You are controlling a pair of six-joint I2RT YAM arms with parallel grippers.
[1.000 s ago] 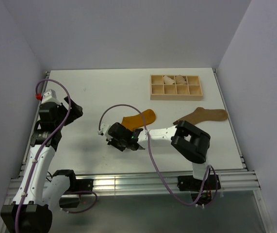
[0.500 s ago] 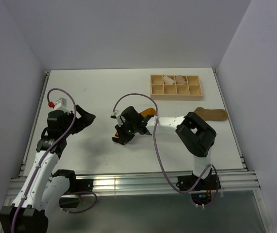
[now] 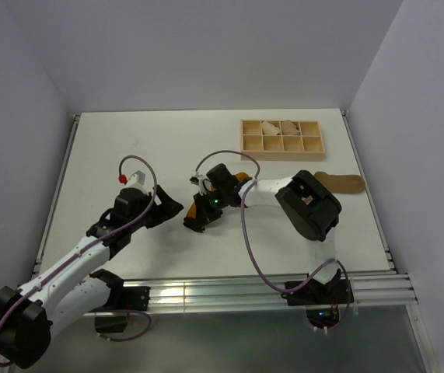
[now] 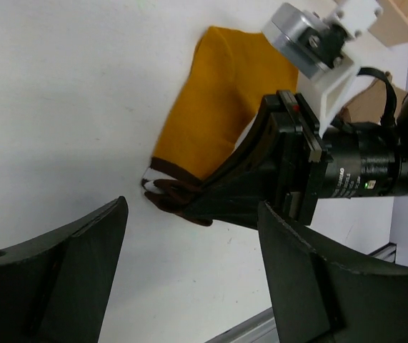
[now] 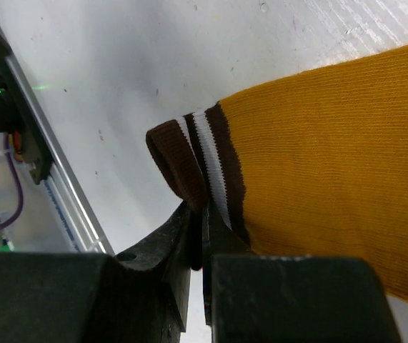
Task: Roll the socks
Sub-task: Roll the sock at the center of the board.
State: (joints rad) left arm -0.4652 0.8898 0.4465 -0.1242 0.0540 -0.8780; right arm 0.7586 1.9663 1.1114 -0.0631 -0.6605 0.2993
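Observation:
The mustard-orange sock (image 3: 240,179) lies mid-table, mostly hidden under my right arm. It shows flat in the left wrist view (image 4: 221,100) and in the right wrist view (image 5: 325,150). My right gripper (image 3: 197,221) is shut on its brown-and-white striped cuff (image 5: 193,153), which is folded over at the jaw tips (image 5: 202,236). My left gripper (image 3: 172,210) is open and empty just left of the cuff (image 4: 166,191), with its fingers (image 4: 53,271) spread over bare table. The tan-brown sock (image 3: 337,183) lies at the right, partly under the right arm.
A wooden compartment tray (image 3: 282,138) stands at the back right with pale rolled bundles (image 3: 269,127) in its far cells. The metal rail (image 3: 206,287) runs along the near table edge. Grey walls enclose the table.
My left arm has swung right and forward until its open gripper is beside the cuff. My right gripper has shifted slightly back and right with the cuff, so more of the sock is covered.

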